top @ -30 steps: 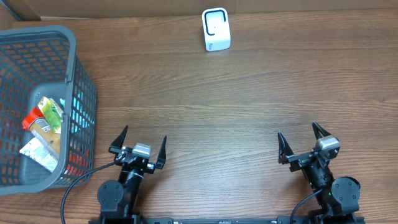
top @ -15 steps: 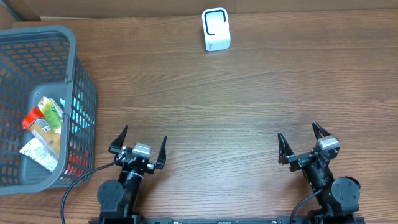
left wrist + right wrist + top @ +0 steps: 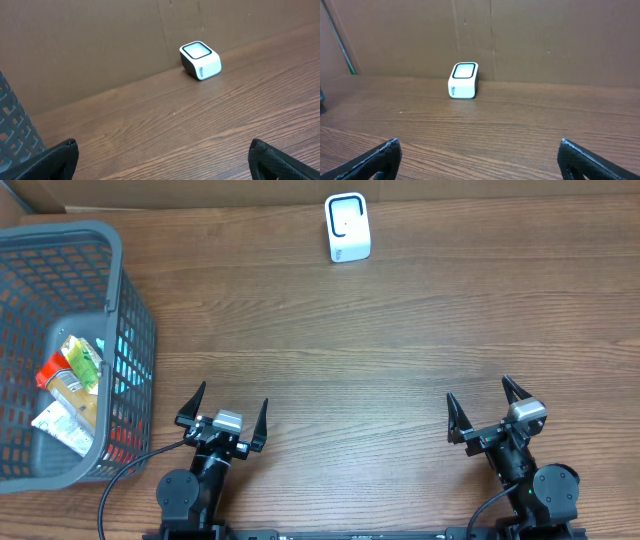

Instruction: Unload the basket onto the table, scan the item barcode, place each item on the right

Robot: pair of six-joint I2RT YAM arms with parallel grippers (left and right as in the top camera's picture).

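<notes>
A small white barcode scanner [image 3: 347, 227] with a dark-rimmed window stands at the table's far edge; it also shows in the left wrist view [image 3: 200, 60] and the right wrist view [image 3: 464, 80]. Packaged items [image 3: 70, 390] lie inside the grey basket [image 3: 130, 310] at the left. My left gripper [image 3: 223, 410] rests open near the front edge, beside the basket, with nothing between its black fingers [image 3: 55, 162]. My right gripper [image 3: 485, 410] also stands open and empty at the front right, its fingers [image 3: 592, 160] wide apart.
A brown cardboard wall [image 3: 545, 35] backs the wooden table [image 3: 400, 340] behind the scanner. The basket's mesh wall [image 3: 12, 130] fills the left edge of the left wrist view. A black cable [image 3: 120, 470] runs from the left arm's base.
</notes>
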